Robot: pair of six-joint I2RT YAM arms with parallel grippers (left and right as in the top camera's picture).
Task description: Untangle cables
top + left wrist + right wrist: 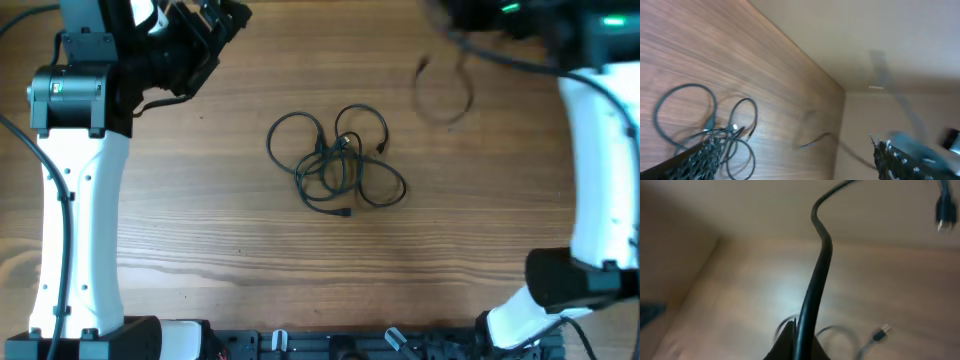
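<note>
A tangle of thin black cables (336, 160) lies looped on the middle of the wooden table; it also shows in the left wrist view (715, 125). My right gripper (807, 330) is shut on one black cable (817, 275) and holds it up. That cable's plug (942, 215) dangles at the upper right. In the overhead view this lifted cable (445, 92) is a blurred loop hanging below my right gripper (470, 22) at the far right. My left gripper (215, 30) is at the far left, away from the tangle. Its fingers (796, 146) are open and empty.
The wooden table (200, 230) ends at its far edge, with a beige wall (880, 45) beyond. The white arm links (75, 200) stand at the left and right sides. A black rail (330, 345) runs along the front edge.
</note>
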